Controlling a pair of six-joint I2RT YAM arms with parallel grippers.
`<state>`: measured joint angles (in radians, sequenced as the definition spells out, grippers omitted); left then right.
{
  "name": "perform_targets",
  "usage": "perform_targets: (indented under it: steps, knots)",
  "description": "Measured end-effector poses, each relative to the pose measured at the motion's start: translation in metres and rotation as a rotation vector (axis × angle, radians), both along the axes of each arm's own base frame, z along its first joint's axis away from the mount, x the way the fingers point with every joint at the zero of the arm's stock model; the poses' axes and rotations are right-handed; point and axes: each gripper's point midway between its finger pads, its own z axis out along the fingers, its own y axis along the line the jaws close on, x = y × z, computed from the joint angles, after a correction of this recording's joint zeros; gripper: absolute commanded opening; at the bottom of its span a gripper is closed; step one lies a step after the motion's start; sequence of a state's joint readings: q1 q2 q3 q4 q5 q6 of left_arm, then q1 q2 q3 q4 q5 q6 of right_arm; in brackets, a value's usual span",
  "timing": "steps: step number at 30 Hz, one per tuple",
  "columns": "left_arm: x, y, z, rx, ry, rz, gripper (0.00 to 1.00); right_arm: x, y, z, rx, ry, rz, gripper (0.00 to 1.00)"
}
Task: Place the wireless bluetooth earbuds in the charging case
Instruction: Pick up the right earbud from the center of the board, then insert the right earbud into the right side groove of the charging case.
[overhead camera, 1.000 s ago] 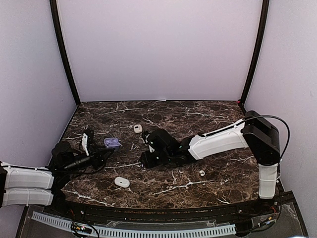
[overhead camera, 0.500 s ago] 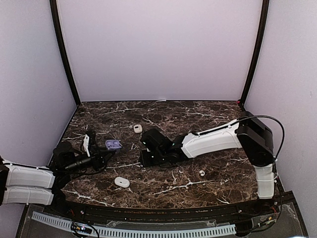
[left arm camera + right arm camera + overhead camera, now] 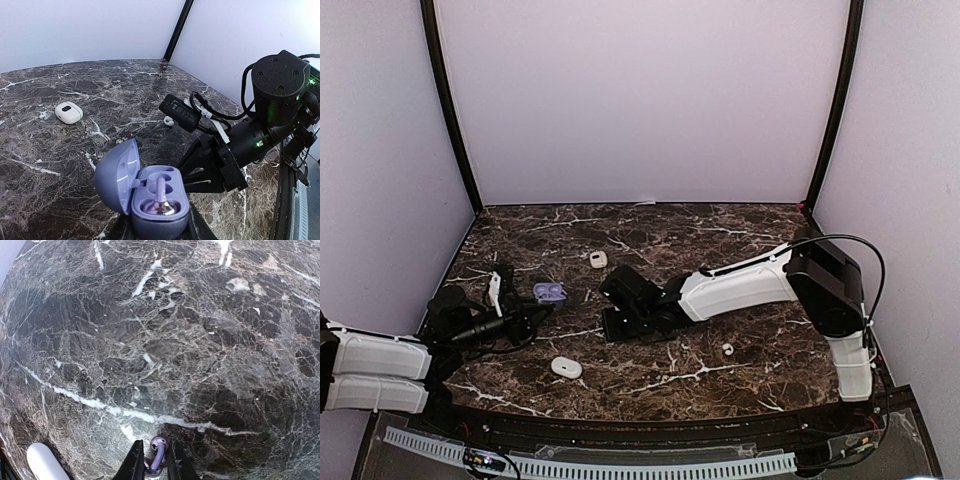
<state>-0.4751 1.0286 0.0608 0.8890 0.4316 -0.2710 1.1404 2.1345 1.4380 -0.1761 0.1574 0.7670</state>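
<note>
**Right gripper** (image 3: 154, 465): jaws are closing to a narrow slit and pinching a lilac earbud (image 3: 157, 454) by its stem, bud end pointing away from the fingers. It is hanging over the marble table (image 3: 720, 230); whether the bud is touching the surface cannot be told.

**Left gripper** (image 3: 160, 234): jaws are spreading to the width of the purple charging case (image 3: 150, 197) and clamping its base from both sides. The case is sitting upright with its lid standing open on the left, just beside the right arm's tip.

**Seated earbud** (image 3: 160, 200): lilac, lying in the case's near well. The far well is showing unfilled.

**White earbud** (image 3: 727, 349): lying on the table in front of the right forearm, well apart from the case.

**Far white case** (image 3: 598, 260): closed, lying behind the two grippers.

**Near white case** (image 3: 566, 367): closed, lying toward the front edge.
</note>
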Motion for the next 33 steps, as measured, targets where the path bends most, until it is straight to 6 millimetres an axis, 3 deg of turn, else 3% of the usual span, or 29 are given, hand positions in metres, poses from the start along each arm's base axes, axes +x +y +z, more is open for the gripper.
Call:
perform_targets:
  steps: [6,15,24,33]
  knots:
    - [-0.001,-0.001,0.0,0.0,0.001,-0.005,0.18,0.001,-0.001,0.001,-0.003,-0.005,-0.006,0.01]
    - [-0.007,-0.007,-0.002,0.001,0.001,-0.062,0.18,0.001,-0.01,0.01,-0.009,-0.062,0.027,0.0]
    - [-0.022,-0.024,-0.014,-0.015,0.053,-0.211,0.17,-0.013,-0.047,0.069,0.082,-0.288,0.159,0.0]
    - [-0.044,-0.06,-0.006,-0.044,0.049,-0.412,0.17,-0.031,-0.089,0.115,0.161,-0.566,0.282,0.0]
